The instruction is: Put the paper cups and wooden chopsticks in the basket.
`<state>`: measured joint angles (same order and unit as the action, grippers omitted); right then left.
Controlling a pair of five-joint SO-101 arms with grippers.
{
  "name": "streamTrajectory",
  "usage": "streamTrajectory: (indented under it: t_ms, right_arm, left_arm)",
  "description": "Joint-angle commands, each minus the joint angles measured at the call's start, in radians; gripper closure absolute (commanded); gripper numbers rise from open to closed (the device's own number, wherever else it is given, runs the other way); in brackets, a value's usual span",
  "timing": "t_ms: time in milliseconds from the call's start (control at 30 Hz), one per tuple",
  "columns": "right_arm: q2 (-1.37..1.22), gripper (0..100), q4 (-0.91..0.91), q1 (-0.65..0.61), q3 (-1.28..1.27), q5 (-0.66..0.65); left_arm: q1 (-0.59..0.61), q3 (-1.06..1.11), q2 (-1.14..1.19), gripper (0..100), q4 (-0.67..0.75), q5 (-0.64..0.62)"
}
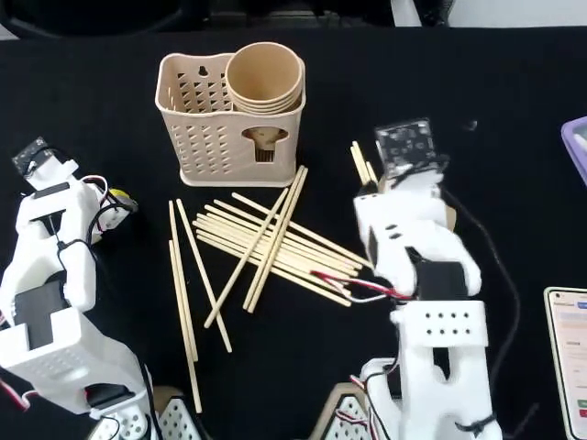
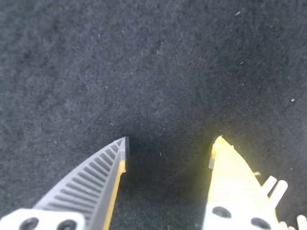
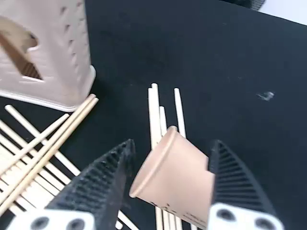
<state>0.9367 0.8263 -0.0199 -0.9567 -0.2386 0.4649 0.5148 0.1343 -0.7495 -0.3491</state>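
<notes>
- Grey and yellow jaws of the left gripper (image 2: 171,140): released and empty, over bare black tabletop (image 2: 144,57).
- Beige basket (image 1: 206,137): upright, with stacked paper cups (image 1: 264,78) in its right compartment.
- Wooden chopsticks (image 1: 275,243): scattered on the tabletop between the arms.
- Black jaws of the right gripper (image 3: 173,142): released, one on either side of a single paper cup (image 3: 177,172) that lies on its side across several chopsticks.

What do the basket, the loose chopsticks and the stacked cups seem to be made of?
Basket: probably moulded plastic, matte beige, with regular rows of holes. Chopsticks: apparently bare wood or bamboo, pale, unlacquered. Stacked cups: likely paper, matte tan, thin rims.
</notes>
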Motion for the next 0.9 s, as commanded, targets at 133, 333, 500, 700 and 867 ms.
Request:
streamTrajectory:
  t_ms: [133, 333, 500, 700, 867]
  right_arm:
    - [-0.268, 71.6, -0.107, -0.003, 0.071, -0.006]
    - [-0.487, 71.6, 0.041, 0.080, 0.272, -0.052]
    - [-0.585, 71.7, 0.135, 0.141, 0.367, -0.112]
    - [-0.593, 81.2, 0.138, 0.196, 0.371, -0.195]
    - [-0.529, 93.7, 0.140, 0.262, 0.366, -0.253]
  left_arm:
    - [0.021, -0.036, 0.006, 71, -0.002, -0.006]
    - [0.021, -0.036, 0.005, 71, -0.002, -0.006]
    - [0.022, -0.036, 0.003, 71, -0.002, -0.006]
    - [0.022, -0.036, 0.003, 71, -0.002, -0.006]
    - [0.022, -0.036, 0.003, 71, -0.002, -0.006]
